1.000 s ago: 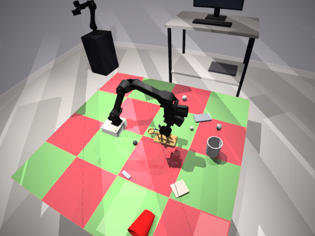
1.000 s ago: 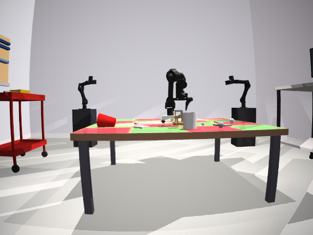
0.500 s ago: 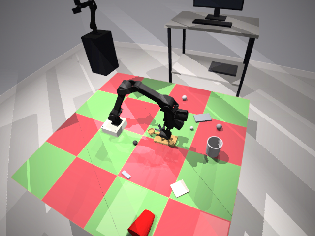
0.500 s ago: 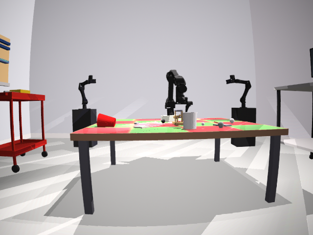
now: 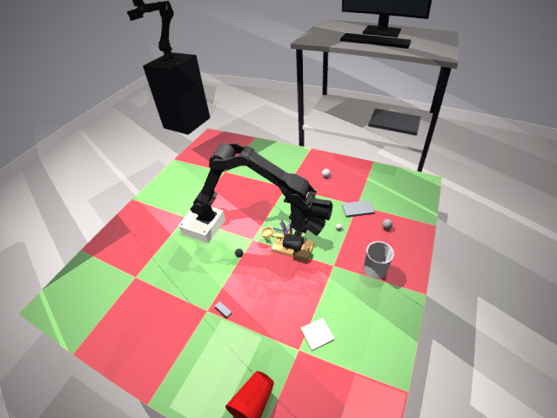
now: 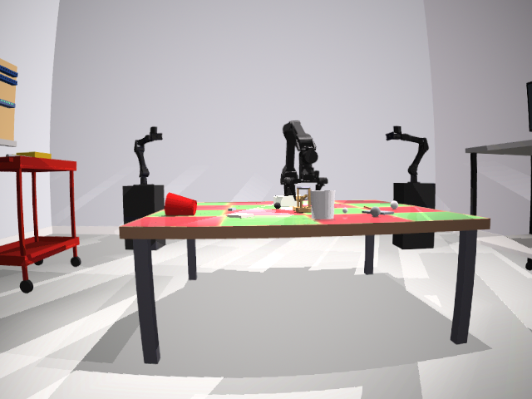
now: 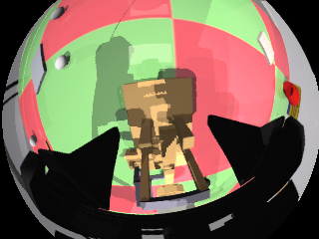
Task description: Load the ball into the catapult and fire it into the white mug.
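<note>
The wooden catapult [image 5: 279, 246] [image 6: 304, 209] [image 7: 159, 97] stands on the checkered mat in front of the arm's base. Its round cup [image 5: 267, 232] [image 7: 169, 189] points back toward the base, and I see no ball in it. My gripper [image 6: 305, 187] [image 7: 164, 124] is open and empty above the catapult, with one finger on each side of it and gaps between. The white mug [image 5: 376, 264] [image 6: 322, 204] stands upright beyond the catapult. A small white ball [image 5: 338, 226] [image 6: 344, 210] [image 7: 62, 62] lies beside the catapult; I cannot tell which ball is the task's.
A black ball [image 5: 238, 252] [image 6: 277, 205] lies near the base. A grey ball [image 5: 387, 225] [image 6: 375, 211], another white ball [image 5: 325, 172] [image 6: 394, 204], a grey slab [image 5: 359, 208], a white tile [image 5: 317, 333], a small grey block [image 5: 223, 309] and a tipped red cup [image 5: 251, 395] [image 6: 180, 204] lie around.
</note>
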Tool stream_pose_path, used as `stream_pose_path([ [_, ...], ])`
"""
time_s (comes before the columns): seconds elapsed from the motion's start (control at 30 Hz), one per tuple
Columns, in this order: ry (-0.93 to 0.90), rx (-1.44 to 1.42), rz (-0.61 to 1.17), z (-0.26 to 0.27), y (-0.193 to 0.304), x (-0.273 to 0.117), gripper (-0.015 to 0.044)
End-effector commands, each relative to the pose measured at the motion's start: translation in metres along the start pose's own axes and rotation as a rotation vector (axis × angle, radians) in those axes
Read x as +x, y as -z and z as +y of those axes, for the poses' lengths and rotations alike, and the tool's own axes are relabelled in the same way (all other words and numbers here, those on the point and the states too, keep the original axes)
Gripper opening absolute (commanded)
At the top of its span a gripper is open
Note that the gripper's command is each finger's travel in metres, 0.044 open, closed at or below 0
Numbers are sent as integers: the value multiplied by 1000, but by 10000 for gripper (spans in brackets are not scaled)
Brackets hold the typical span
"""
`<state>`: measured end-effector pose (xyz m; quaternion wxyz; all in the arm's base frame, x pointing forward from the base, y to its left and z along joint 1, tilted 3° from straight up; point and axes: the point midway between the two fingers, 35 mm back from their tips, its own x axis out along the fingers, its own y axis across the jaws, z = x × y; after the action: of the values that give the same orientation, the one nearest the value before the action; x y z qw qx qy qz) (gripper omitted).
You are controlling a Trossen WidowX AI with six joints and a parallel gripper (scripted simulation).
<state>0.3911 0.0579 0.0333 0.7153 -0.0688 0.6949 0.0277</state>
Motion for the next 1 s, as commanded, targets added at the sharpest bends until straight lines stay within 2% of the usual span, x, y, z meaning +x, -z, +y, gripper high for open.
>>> stream_pose_path([
  [0.0,-2,-5,6,0,2,9,440],
  [0.3,-2,-5,6,1,2,18,440],
  [0.7,0,0,3,0,1,15,125],
  [0.87,0,0,3,0,1,15,92],
  [0.97,0,0,3,0,0,-10,13],
])
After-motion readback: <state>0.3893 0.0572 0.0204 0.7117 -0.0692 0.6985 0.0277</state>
